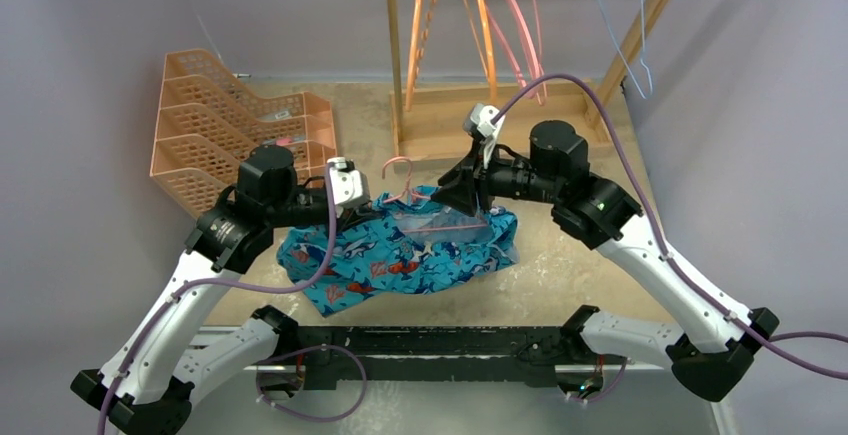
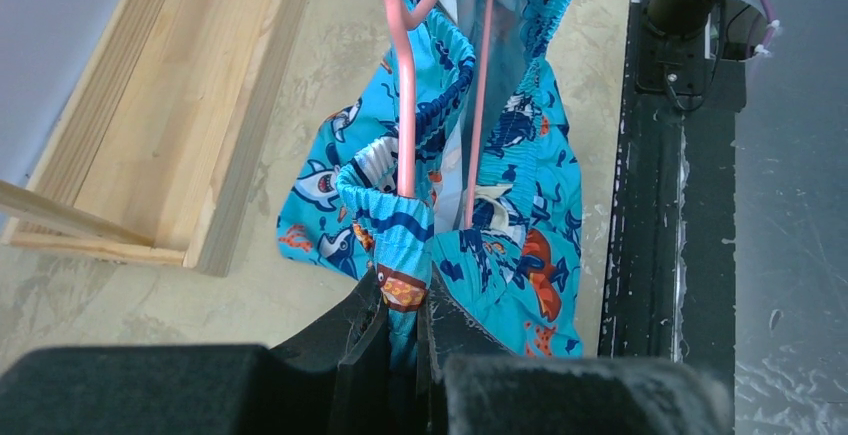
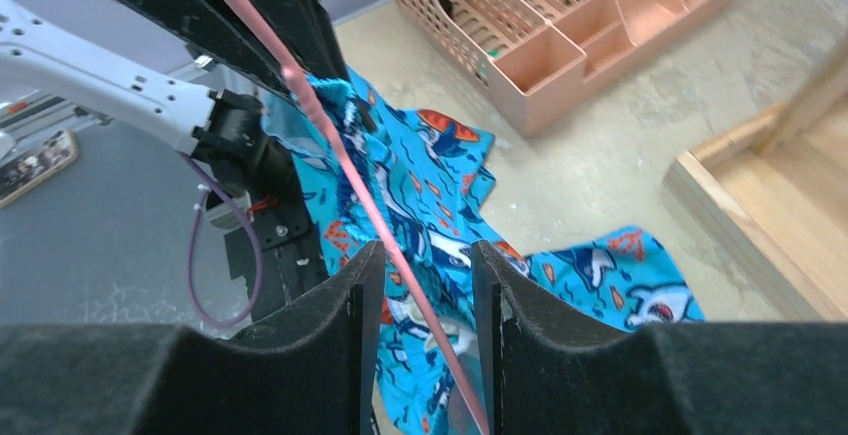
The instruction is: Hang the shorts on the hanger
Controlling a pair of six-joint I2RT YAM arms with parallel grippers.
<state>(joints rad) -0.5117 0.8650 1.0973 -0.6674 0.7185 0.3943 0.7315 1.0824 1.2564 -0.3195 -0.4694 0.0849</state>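
1. Pinching the waistband of the shorts (image 1: 400,255) with my left pincer (image 2: 405,303). The fingers are pressed together on a fold of blue fabric. That lifts this corner, and I judge it is what holds the band open as a loop.
2. The hanger (image 2: 406,105) lies across the waist. One pink rod passes inside the raised band, and a second runs beside it over the grey lining. Its hook points away from me.
3. On my right pincer (image 3: 425,255) the fingers stand apart. A pink rod runs slantwise between them. Whether it bears on either pad, I cannot tell. My guess is that I am there to steer the rod into the loop.
4. Most of the shorts slump on the table (image 1: 590,265) between my arms. They are near the wooden base (image 1: 470,120), with the orange trays (image 1: 230,125) off to my left.
5. The top view gives the layout and the hook, but my wrists hide both grips.
6. The left wrist view alone shows the pinch and the threaded rod.
7. The right wrist view alone shows the gap between my right fingers.
8. Judgement: threading is under way, and the shorts are not yet hung.
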